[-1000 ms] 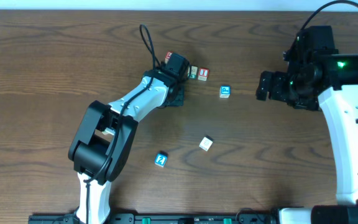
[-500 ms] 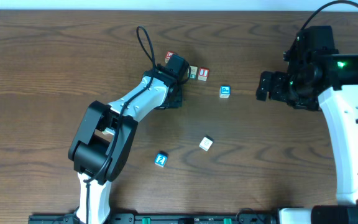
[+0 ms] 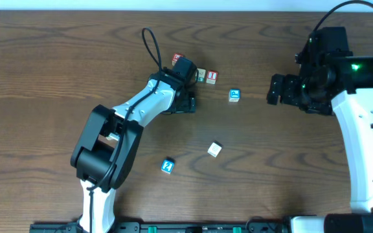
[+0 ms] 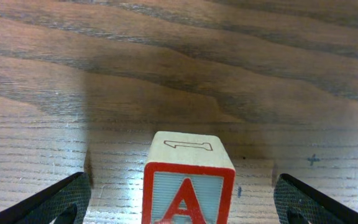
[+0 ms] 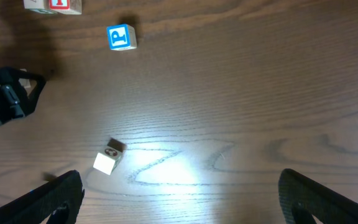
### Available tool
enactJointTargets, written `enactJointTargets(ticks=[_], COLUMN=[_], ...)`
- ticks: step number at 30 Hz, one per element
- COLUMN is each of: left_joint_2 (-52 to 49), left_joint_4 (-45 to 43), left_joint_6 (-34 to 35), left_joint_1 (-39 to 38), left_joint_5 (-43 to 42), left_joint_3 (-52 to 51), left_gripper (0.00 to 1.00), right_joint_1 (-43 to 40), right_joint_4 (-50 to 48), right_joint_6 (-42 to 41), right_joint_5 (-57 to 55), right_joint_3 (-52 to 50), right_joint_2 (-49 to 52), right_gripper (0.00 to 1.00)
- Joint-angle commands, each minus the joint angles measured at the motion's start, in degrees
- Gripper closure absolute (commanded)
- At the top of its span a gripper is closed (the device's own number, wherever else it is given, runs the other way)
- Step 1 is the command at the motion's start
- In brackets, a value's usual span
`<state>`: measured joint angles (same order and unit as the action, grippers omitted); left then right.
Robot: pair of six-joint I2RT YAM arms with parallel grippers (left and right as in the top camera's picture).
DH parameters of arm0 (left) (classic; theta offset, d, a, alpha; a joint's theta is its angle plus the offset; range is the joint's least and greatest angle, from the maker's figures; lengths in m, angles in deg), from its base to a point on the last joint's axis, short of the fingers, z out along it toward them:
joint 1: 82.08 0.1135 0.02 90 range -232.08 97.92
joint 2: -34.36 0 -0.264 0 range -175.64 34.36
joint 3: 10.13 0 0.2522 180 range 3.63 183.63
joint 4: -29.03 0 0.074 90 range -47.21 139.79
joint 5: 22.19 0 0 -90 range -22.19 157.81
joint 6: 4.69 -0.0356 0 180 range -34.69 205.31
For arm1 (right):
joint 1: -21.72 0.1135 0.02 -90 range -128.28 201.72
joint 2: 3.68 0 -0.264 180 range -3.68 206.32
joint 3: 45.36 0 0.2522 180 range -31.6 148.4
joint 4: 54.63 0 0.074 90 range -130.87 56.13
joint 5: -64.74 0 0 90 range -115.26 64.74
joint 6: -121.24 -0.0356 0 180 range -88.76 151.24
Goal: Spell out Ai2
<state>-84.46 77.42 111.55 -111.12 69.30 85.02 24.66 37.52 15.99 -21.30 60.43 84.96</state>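
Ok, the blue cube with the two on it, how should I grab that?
Come straight down on the blue 2 cube and pinch two opposite side faces. It sits flat, number up, with nothing touching it. It is slightly turned, so rotate the wrist to match its edges.

A cube (image 4: 188, 186) upright (red border), red I cube (image 3: 212, 77), blue 2 cube (image 3: 168, 166) well apart

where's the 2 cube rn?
Overhead view: the blue 2 cube sits alone on the near side of the table, just right of the left arm and left of the pale cube.
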Motion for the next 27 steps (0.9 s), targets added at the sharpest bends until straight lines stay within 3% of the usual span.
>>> enactJointTargets(ticks=[1,9,16,20,27], left_joint_2=[5.9,20.6,36.6,44.7,49.4], left_joint_4=[0.3,2.4,10.1,16.9,27.9], left_joint_6=[-1.9,-3.6,-3.8,-8.0,-9.1], left_joint_1=[0.1,0.1,0.2,0.2,0.2], left_joint_5=[-0.1,0.4,14.3,19.9,21.6], left_joint_3=[0.5,0.5,0.5,1.4,4.8], left_gripper=[0.04,0.05,0.05,0.05,0.05], right_joint_1=[0.5,0.5,0.5,1.9,8.7], right_joint_4=[0.0,0.0,-2.5,-3.2,-8.1], right_joint_6=[0.7,0.5,-7.0,-13.2,-15.5], right_joint_5=[-0.8,-0.8,-0.8,-2.3,-3.5], right_joint_3=[0.0,0.0,0.0,0.0,0.9], right_joint_2=[-0.5,-0.5,-0.5,-0.5,-0.4], right_gripper=[0.01,0.01,0.01,0.01,0.01])
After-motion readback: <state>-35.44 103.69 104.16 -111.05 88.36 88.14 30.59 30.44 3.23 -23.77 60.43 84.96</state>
